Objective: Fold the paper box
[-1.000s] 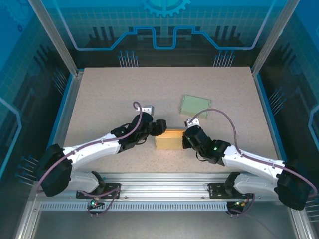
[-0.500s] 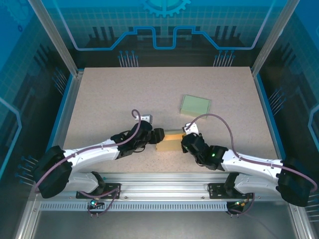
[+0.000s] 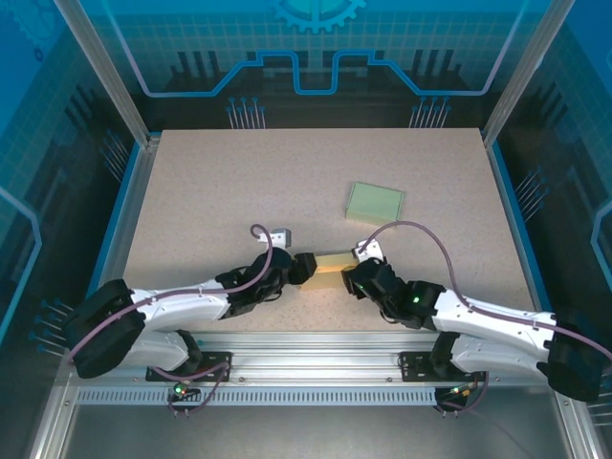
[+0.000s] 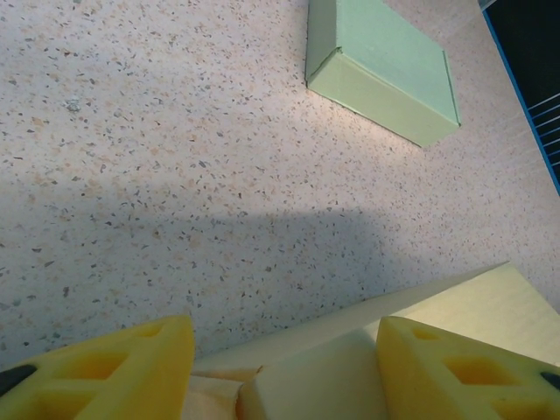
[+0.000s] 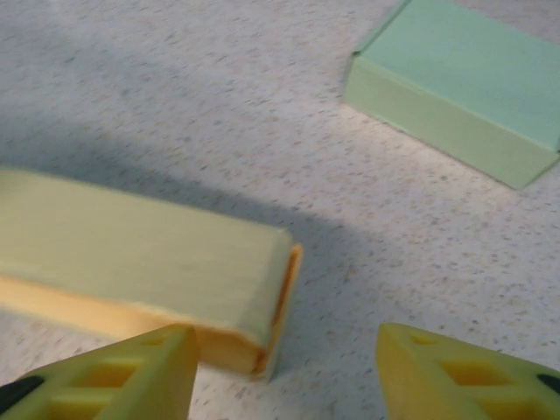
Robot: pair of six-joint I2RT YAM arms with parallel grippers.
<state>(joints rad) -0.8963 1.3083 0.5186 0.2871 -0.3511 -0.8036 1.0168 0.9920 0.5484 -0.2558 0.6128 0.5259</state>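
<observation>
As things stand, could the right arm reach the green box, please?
Probably yes: the right gripper is open at the end of the yellow box, and only bare table lies between it and the green box.

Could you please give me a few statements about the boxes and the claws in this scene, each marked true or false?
1. The green box lies on the table, apart from the yellow box. True.
2. The right claw is clamped shut on the yellow box. False: its fingers stand apart, with bare table between the box's end and one finger.
3. Part of the yellow box sits between the fingers of the left claw. True.
4. The green box stands open with its flaps up. False: it is closed and lies flat.
</observation>
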